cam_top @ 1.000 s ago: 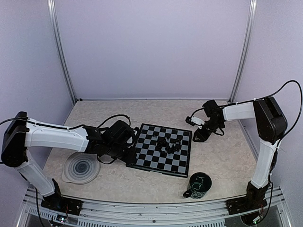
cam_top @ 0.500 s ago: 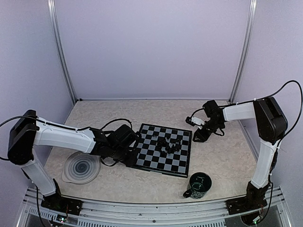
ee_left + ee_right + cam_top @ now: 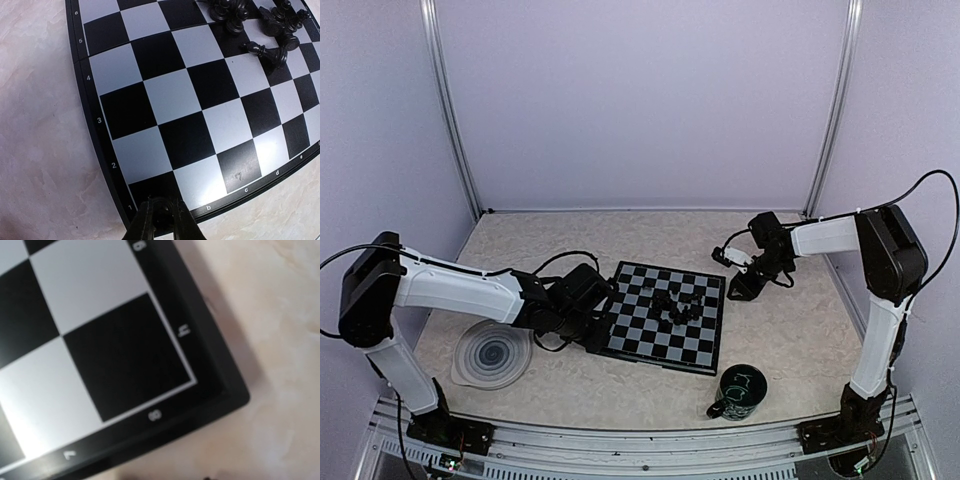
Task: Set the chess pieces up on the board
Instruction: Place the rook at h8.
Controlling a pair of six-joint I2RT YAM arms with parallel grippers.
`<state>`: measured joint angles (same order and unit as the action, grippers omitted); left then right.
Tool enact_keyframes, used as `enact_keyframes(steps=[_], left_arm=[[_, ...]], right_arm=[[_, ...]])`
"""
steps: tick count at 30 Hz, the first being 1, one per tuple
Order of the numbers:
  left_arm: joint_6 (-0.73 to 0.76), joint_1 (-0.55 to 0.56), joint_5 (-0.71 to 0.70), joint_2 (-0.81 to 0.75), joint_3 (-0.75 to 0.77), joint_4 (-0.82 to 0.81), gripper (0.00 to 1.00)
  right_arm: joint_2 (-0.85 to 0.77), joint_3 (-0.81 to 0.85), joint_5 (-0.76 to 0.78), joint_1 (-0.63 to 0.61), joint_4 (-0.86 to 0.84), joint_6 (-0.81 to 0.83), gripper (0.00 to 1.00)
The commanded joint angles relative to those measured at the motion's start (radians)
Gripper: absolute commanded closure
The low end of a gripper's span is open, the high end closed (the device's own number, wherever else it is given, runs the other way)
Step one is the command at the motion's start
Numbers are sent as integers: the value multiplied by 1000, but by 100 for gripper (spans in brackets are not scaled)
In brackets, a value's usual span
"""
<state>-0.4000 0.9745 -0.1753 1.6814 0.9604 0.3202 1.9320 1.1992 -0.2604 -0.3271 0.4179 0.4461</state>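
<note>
Two pincers, both down low at the board. My left pincer sat at the near-left corner, by the 1 and a marks. Its fingers were nearly together with only a sliver between them, tips over the dark rim. Couldn't tell if they pinched the rim or just touched it.

My right pincer hung at the opposite corner, by the h and 8 marks, over the table just beside the rim. Its fingers barely showed at the bottom of the wrist view, but it was part open.

Pieces were bunched in one clump on the squares right of centre, toward the far side. Some lay on their sides. Board lay flat mid-table, turned slightly.

Mug stood close to the board's near-right corner. Plate lay left of the board, beside my left arm.
</note>
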Motion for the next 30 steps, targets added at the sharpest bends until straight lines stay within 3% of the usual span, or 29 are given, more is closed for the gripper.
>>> enact_keyframes(steps=[1, 25, 30], left_arm=[[-6, -9, -10, 16, 18, -34, 83], [-20, -5, -27, 8, 29, 11, 74], [8, 20, -41, -8, 86, 50, 64]], right_arm=[[-7, -23, 13, -6, 25, 2, 63], [-4, -20, 0, -7, 35, 1, 63], [-18, -15, -4, -5, 43, 2, 63]])
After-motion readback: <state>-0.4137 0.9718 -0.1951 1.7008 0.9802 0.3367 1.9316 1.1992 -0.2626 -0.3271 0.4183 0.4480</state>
